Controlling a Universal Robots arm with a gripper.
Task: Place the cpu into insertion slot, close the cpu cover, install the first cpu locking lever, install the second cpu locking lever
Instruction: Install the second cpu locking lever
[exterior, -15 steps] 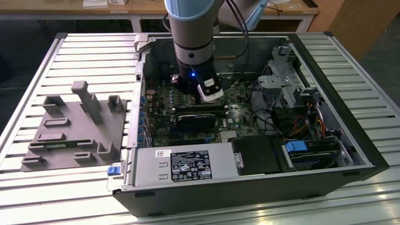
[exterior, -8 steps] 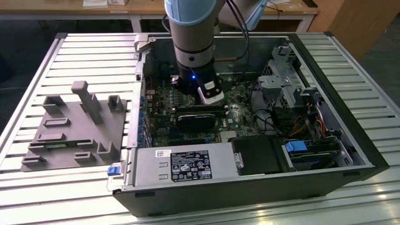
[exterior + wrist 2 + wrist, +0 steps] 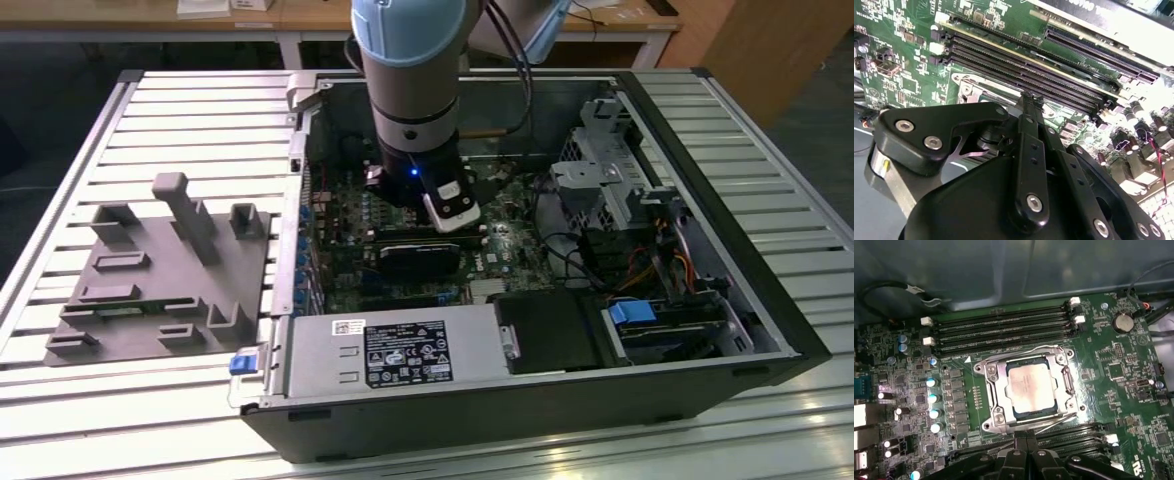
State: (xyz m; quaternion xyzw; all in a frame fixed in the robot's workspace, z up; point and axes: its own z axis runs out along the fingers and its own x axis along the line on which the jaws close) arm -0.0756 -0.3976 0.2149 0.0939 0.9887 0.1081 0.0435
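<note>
Already the cpu sits flat in the insertion slot, middle of the first wrist view, with the cpu cover down around it. Just below, the gripper is pressed together, holding nothing.

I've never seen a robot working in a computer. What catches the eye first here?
The grey and light-blue robot arm plunges into the open black computer case, over the green motherboard. In the first wrist view, the small square silver-topped cpu sits in the socket, with the thin silvery metal cpu cover down around it.
</note>
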